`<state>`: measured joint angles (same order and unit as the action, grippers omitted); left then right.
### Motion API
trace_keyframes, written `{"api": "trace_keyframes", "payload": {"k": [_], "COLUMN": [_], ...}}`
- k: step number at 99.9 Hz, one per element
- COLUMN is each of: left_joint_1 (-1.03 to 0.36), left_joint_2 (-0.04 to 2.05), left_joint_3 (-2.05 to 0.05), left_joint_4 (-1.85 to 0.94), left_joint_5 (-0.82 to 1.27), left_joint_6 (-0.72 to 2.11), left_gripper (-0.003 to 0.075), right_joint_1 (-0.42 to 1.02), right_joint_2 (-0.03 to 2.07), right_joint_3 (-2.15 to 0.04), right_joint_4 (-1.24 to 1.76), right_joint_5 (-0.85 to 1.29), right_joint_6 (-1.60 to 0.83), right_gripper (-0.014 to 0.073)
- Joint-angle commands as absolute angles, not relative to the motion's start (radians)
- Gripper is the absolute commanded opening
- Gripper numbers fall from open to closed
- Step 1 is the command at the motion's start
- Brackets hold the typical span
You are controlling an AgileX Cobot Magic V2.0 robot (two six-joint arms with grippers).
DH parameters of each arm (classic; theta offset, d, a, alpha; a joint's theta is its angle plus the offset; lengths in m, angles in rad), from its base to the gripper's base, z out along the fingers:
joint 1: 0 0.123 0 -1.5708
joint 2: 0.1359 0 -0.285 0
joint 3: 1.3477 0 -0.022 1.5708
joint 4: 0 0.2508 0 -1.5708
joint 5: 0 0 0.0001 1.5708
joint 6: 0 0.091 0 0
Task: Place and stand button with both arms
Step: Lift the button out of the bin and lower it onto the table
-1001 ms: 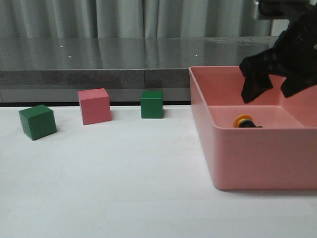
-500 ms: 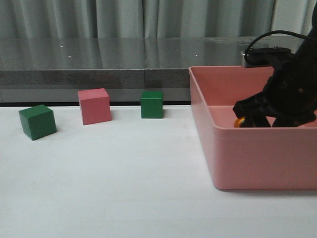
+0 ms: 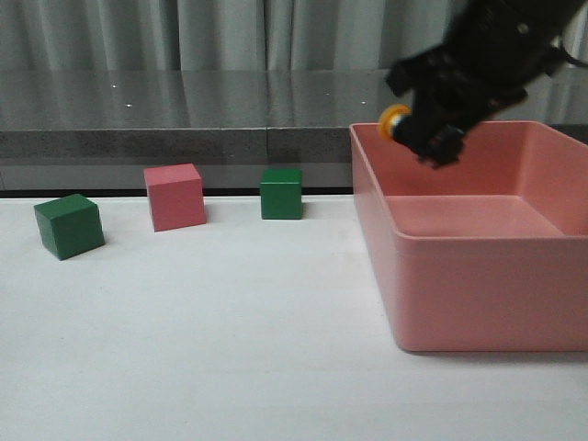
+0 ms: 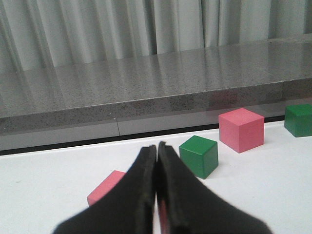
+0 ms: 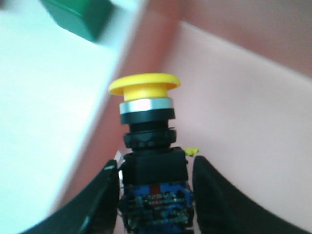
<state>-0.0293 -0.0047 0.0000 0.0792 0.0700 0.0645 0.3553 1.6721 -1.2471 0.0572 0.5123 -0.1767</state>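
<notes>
My right gripper [image 3: 430, 138] is shut on the button [image 3: 397, 119] and holds it in the air above the left rim of the pink bin [image 3: 459, 285]. In the right wrist view the button [image 5: 147, 105] stands up between the fingers, yellow cap on top, silver ring, black body and bluish base gripped at the sides; the right gripper [image 5: 155, 168] closes on that base. My left gripper [image 4: 157, 146] is shut and empty, high over the white table; it does not show in the front view.
On the white table stand a green cube [image 3: 70, 225], a pink cube [image 3: 175, 196] and a second green cube [image 3: 280, 193] at the back left. The left wrist view shows another pink cube [image 4: 105, 187] partly behind the fingers. A grey ledge and curtain lie behind.
My right gripper dropped into the pink bin, closed on the lying button, then rose up and to the left with it. The cubes have not moved.
</notes>
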Motion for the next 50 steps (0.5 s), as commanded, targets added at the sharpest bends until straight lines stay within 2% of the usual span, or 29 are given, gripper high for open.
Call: {"api": "trace_keyframes", "payload": {"k": [1, 25, 50], "left_joint_1": [-0.025, -0.025, -0.025], "left_joint_2": [-0.036, -0.036, -0.036], "left_joint_3": [0.045, 0.045, 0.045], "left_joint_4": [0.077, 0.077, 0.077], "left_joint_5": [-0.009, -0.009, -0.009], "left_joint_6": [0.054, 0.054, 0.054], "left_gripper": [-0.0020, -0.0020, -0.0020], "right_joint_1": [0.442, 0.653, 0.725], "right_joint_2": [1.625, 1.766, 1.932], "right_joint_3": [-1.338, -1.467, -1.520], "right_joint_4": [0.062, 0.078, 0.090], "right_joint_5": [0.486, 0.531, 0.530], "right_joint_6": [-0.331, -0.686, -0.852], "right_gripper": [0.0076, 0.0076, 0.0076]}}
